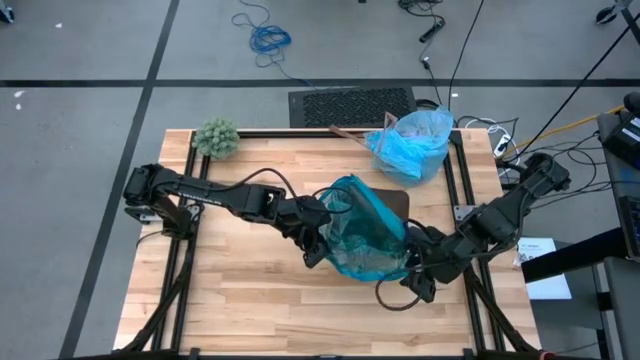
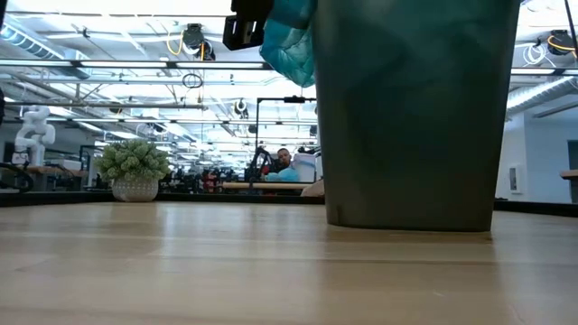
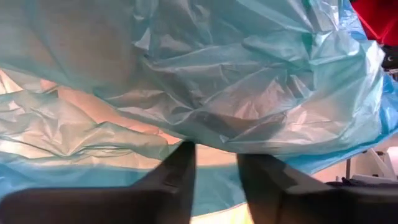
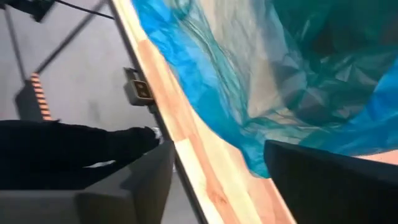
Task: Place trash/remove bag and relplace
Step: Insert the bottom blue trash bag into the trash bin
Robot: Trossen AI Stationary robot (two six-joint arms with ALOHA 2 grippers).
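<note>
A dark grey-green bin stands at the table's middle. A teal-green plastic bag is draped over its top. My left gripper is at the bag's left side and is partly open. My right gripper is open at the bag's right near side, with teal plastic lying between its spread fingers. The light sky-blue bag lies bulging on the table's far right part. No loose trash shows. My left gripper has the teal-green bag's plastic just beyond its two parted fingers, on the side of the bin toward the table's left. The plastic spreads slack and crinkled beyond the fingers and hangs down the bin's outer side. My right gripper: whether its fingers touch the teal plastic I cannot tell.
A green fuzzy ball plant in a white pot stands at the far left corner. A dark mat lies on the floor beyond the far edge. Cables and a box sit by the far right corner. Bare wood shows along the near edge.
</note>
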